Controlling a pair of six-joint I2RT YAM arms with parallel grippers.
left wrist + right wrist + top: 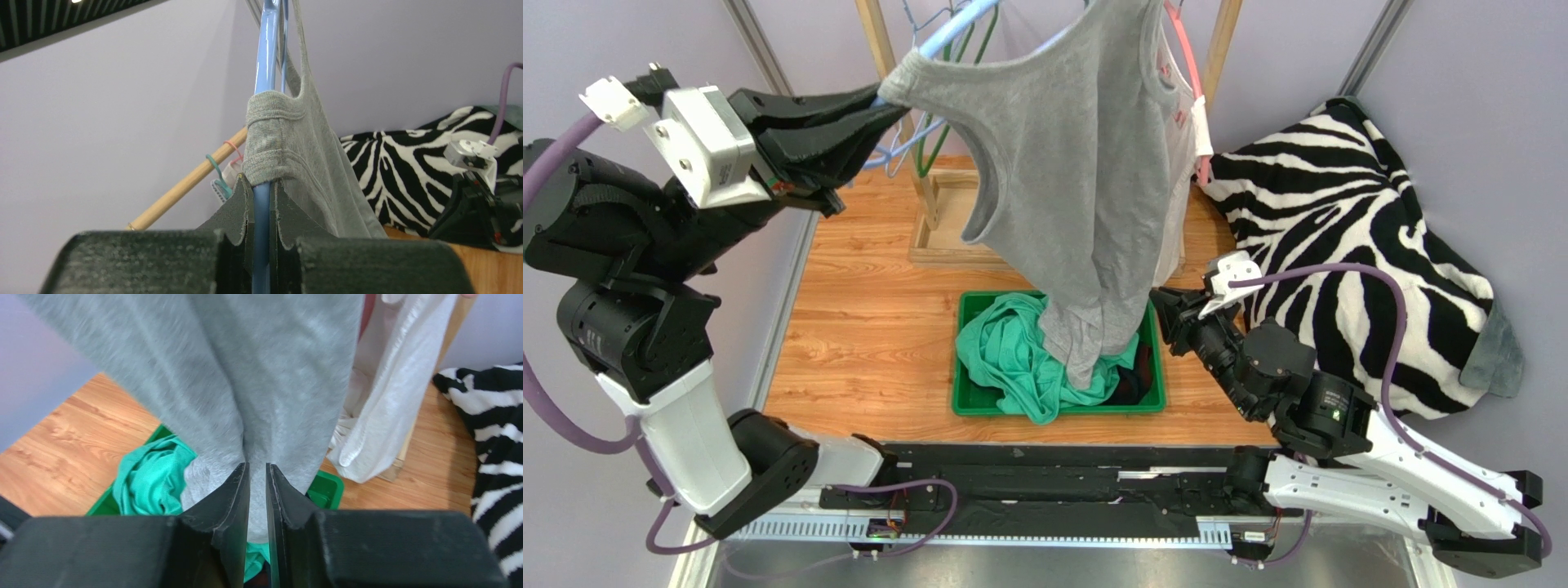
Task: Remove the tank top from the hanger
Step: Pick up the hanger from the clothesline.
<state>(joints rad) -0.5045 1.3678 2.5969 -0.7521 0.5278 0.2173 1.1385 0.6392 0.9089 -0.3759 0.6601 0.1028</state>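
My left gripper (263, 187) is clenched on the blue hanger (269, 55), just below the strap. The grey tank top (1075, 159) hangs from that hanger, its hem trailing into the green bin (989, 298) of clothes. It looks light, limp and stretchy, so I expect it to sag and drag. My right gripper (258, 473) is opening beside the lower body. I'd judge the strap a surer hold for slipping it off.
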